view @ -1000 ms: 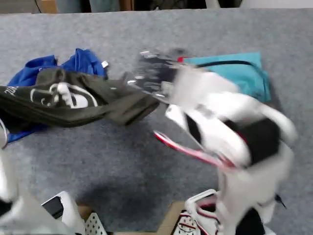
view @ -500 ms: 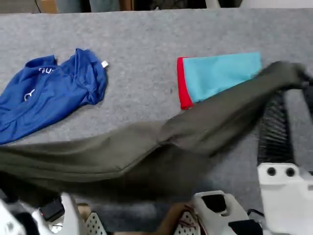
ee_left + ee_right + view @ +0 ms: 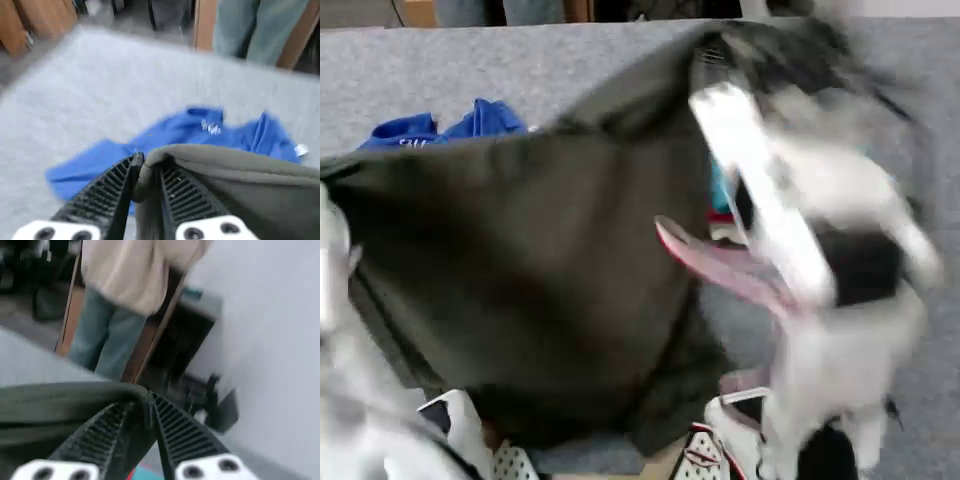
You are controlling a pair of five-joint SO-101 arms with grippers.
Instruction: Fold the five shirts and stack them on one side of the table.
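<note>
Left wrist view: gripper (image 3: 147, 163) around shirt (image 3: 240, 181)

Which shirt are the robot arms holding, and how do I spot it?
Above the grey table, a big shirt hangs spread out, pinched by the left arm's fingers and the right arm's fingers. It is dark olive green and held up, unlike the blue shirt lying crumpled behind it.

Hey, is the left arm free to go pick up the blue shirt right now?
Probably not. The left hand is shut on an edge of the dark green shirt, which the right hand grips too, and the blue shirt lies beyond it. It would have to let go first.
</note>
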